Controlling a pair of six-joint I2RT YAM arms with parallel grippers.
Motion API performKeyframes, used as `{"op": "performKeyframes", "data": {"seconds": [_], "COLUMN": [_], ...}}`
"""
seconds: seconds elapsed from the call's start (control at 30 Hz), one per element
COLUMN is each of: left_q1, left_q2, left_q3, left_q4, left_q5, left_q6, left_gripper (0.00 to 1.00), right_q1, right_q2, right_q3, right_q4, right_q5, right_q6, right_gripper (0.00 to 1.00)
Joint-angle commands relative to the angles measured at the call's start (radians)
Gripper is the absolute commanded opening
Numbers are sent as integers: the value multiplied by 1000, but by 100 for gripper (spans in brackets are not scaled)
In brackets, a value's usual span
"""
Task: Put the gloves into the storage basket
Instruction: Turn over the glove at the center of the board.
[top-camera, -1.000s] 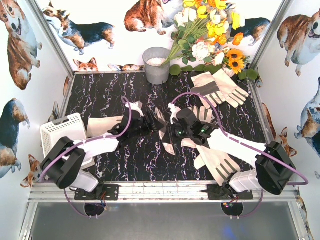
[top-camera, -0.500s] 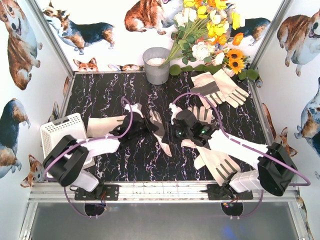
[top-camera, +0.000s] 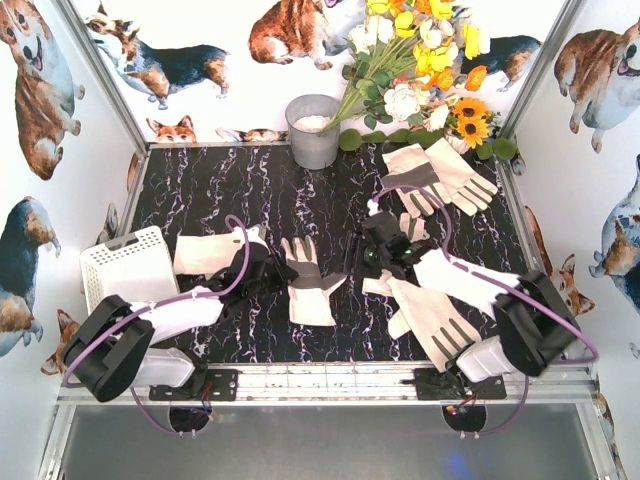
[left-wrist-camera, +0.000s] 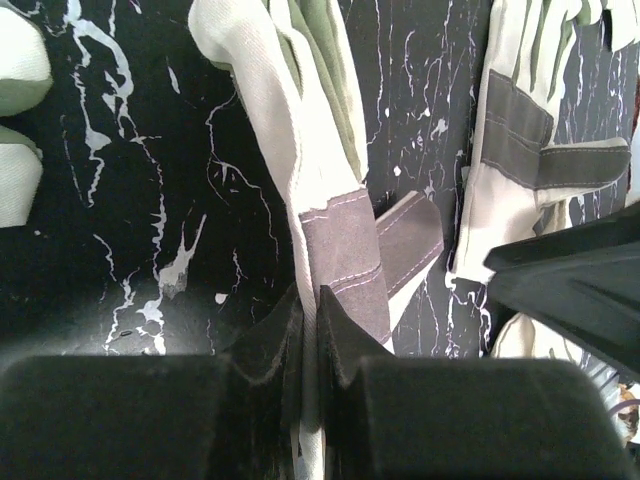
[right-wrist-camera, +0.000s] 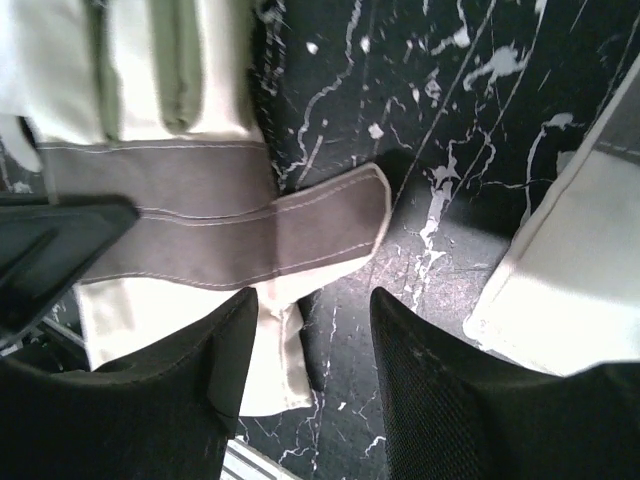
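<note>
A cream glove with a grey palm patch (top-camera: 312, 287) lies flat mid-table. My left gripper (top-camera: 283, 271) is shut on its left edge; in the left wrist view the cream fabric is pinched between the jaws of this gripper (left-wrist-camera: 310, 305), and the glove (left-wrist-camera: 318, 150) stretches away from them. My right gripper (top-camera: 360, 262) stands open just right of that glove, nothing between its fingers (right-wrist-camera: 315, 335), above the glove's thumb (right-wrist-camera: 300, 235). The white lattice storage basket (top-camera: 128, 265) sits at the left edge. Another glove (top-camera: 207, 251) lies beside it.
A pair of gloves (top-camera: 437, 176) lies at the back right, and more gloves (top-camera: 432, 318) lie under my right arm. A grey metal bucket (top-camera: 313, 131) and a bunch of flowers (top-camera: 415, 60) stand at the back. Printed walls close in both sides.
The left gripper closed on the glove and pulled back left. The right gripper let go, opened and drew away right. The glove now lies spread flat.
</note>
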Motion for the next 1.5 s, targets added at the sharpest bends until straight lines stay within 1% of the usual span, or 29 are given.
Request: {"op": "performKeyframes", "data": {"seconds": [0.0,0.1,0.3,0.5,0.67,0.83,0.9,0.97,1.0,1.07,1.1,1.13,1.23,1.37,1.47], "left_q1": [-3,-3,-3,-3,-3,-2,-3,-3,-2,-3,-3,-2,-2,0,4], "left_q2": [-40,-54,-72,-76,-90,-107,-116,-128,-134,-145,-151,-159,-187,-226,-219], "left_q3": [-9,-11,-10,-13,-22,-32,-38,-45,-47,-50,-52,-53,-51,-48,-42], "left_q4": [-29,-47,-68,-67,-70,-75,-79,-83,-87,-95,-102,-113,-160,-236,-253], "left_q5": [-42,-50,-57,-57,-58,-60,-65,-70,-73,-80,-82,-85,-100,-153,-130], "left_q6": [23,30,40,39,39,36,34,33,31,30,29,31,47,81,102], "left_gripper": [0,0,0,0,0,0,0,0,0,0,0,0,0,0,0], "right_q1": [-3,-3,-5,-14,-19,-24,-24,-25,-26,-30,-33,-36,-50,-82,-111], "right_q2": [80,127,166,235,281,324,335,341,344,346,345,340,298,218,180], "right_q3": [16,26,21,21,31,44,42,38,36,33,30,27,4,-50,-88], "right_q4": [67,75,112,182,226,236,236,237,238,241,242,241,232,211,184], "right_q5": [-78,-89,-92,-114,-108,-95,-88,-78,-73,-68,-65,-61,-28,28,40], "right_q6": [64,72,91,107,116,117,119,120,122,123,126,127,128,114,94], "right_gripper": [51,51,52,52,51,48,45,40,35,19,6,0,0,0,0]}}
